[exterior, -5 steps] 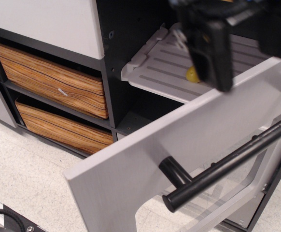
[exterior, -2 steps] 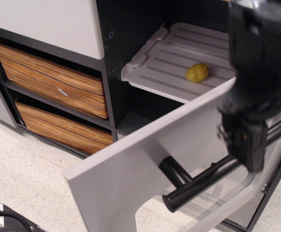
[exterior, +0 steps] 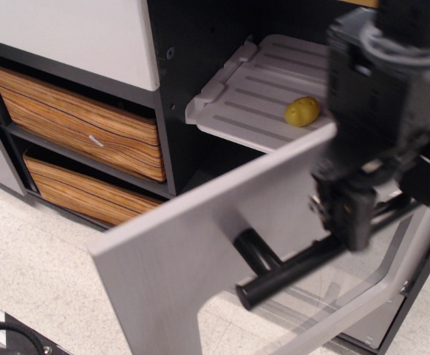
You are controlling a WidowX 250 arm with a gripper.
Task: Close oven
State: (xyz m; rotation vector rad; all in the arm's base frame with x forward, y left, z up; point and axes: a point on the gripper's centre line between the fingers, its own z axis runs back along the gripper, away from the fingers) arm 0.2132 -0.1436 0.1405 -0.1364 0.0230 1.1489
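Note:
The oven stands open. Its brushed silver-grey door hangs down and out at a slant, with a clear window and a long black bar handle. Inside the black cavity, a grey ribbed rack is pulled out, with a small yellow object lying on it. My dark gripper hangs in front of the door at the right and sits right at the handle bar. It is blurred, and I cannot tell how its jaws stand.
Two striped wood-grain drawers sit in the black shelf to the left of the oven. A white panel is above them. Speckled light floor lies below. A black cable shows at the bottom left corner.
My gripper has come down from over the rack to the door's handle. The door has swung, its left edge and handle shifting left and upward. The yellow object came fully into view.

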